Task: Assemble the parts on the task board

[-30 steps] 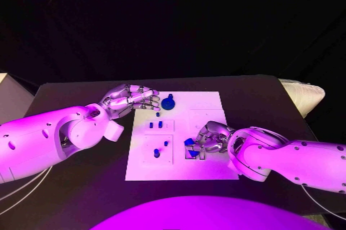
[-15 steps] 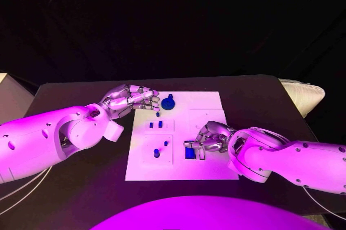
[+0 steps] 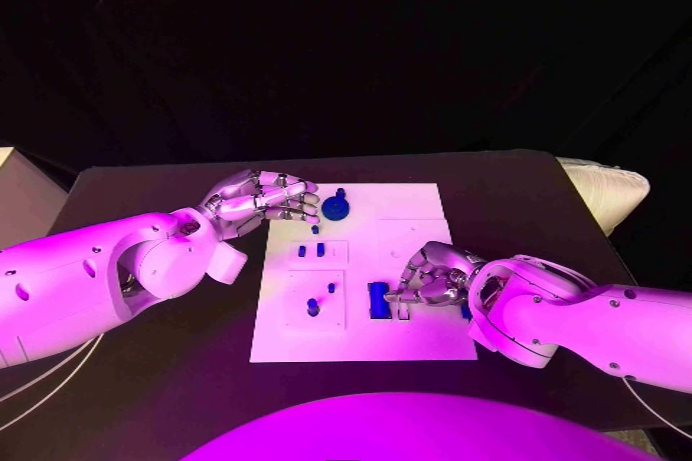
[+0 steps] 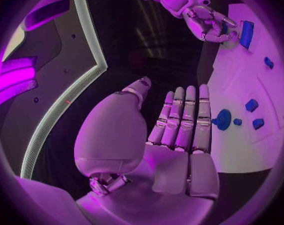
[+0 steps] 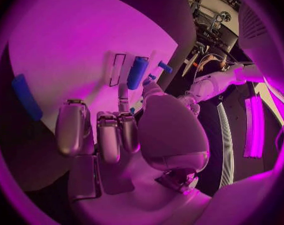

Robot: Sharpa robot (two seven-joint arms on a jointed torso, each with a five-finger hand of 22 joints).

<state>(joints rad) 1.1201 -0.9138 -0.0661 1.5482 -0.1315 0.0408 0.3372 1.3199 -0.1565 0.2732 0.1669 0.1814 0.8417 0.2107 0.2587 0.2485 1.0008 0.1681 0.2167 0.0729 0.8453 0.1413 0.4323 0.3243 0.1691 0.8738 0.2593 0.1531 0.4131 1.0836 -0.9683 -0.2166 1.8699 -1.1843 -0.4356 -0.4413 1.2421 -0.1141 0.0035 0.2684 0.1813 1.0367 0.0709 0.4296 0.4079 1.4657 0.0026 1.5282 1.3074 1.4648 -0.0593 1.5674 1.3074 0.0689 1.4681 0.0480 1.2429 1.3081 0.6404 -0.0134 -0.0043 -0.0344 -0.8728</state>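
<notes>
The white task board (image 3: 418, 221) lies mid-table. A long blue block (image 3: 379, 299) sits in a recess near the board's front. My right hand (image 3: 433, 278) is just to the block's right, fingers loosely curled toward it and holding nothing. In the right wrist view the block (image 5: 136, 72) lies just beyond the fingertips (image 5: 123, 92). My left hand (image 3: 263, 196) hovers at the board's far left corner with straight fingers (image 4: 182, 117) and an empty palm. Close by it is a round blue part (image 3: 336, 205). Five small blue pieces stand on the board's left half.
A pale padded object (image 3: 613, 196) sits off the table's right edge and a light box (image 3: 18, 191) at its left edge. Another blue piece (image 5: 26, 97) lies on the board beside my right hand. Black table (image 3: 159, 381) surrounds the board.
My right hand, which held the blue block over the recess, has let it go there and drawn back slightly to the right. The left hand has not moved.
</notes>
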